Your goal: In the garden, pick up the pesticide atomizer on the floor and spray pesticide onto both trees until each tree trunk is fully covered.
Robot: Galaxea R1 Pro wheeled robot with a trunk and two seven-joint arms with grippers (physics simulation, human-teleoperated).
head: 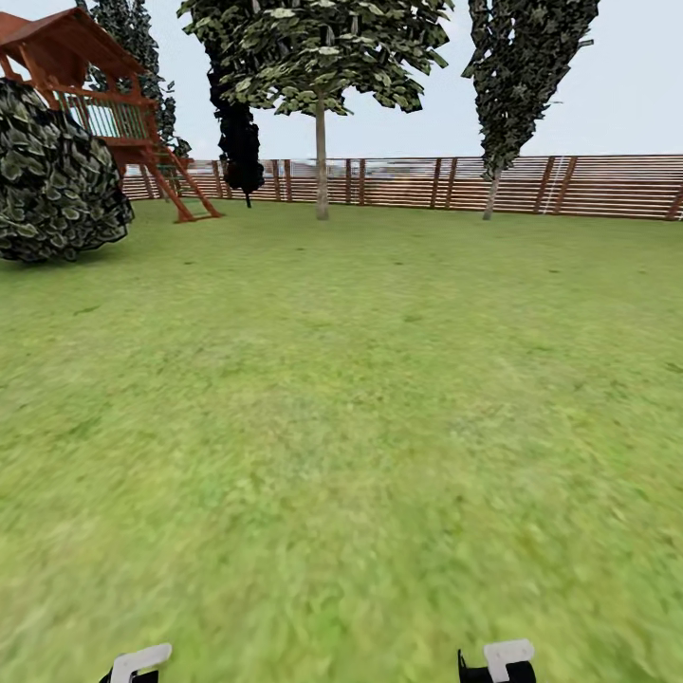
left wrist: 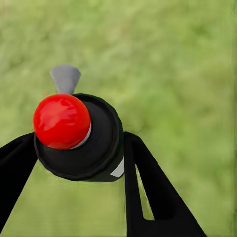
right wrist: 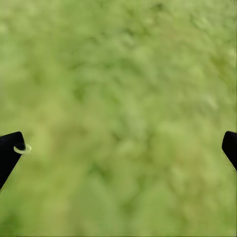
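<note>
A wide green lawn (head: 360,398) is seen stretching to a brown horizontal-slat wooden fence (head: 607,186) under a pale sky. Two tall trees with pale bare trunks are stood before the fence: one with a broad leafy crown (head: 321,57) near the middle, its slim grey-tan trunk (head: 322,161) rising straight from the grass, and a second, narrower-crowned one (head: 526,66) further right. A near-black conifer (head: 239,142) is placed between the middle tree and a red wooden playset (head: 104,104) at far left, beside a large round dark-leaved bush (head: 57,180).

In the left wrist view, the black-bodied pesticide atomizer with a glossy red ball cap and a grey cone nozzle (left wrist: 79,136) is held between the two black fingers of the left pincer (left wrist: 81,163), which is closed against its sides, over blurred grass. In the right wrist view, the right pincer (right wrist: 123,150) is seen spread wide with nothing between its fingertips (right wrist: 10,148), grass beneath. Both arms are kept low, white wrist parts (head: 142,659) being glimpsed at the head view's lower edge.
</note>
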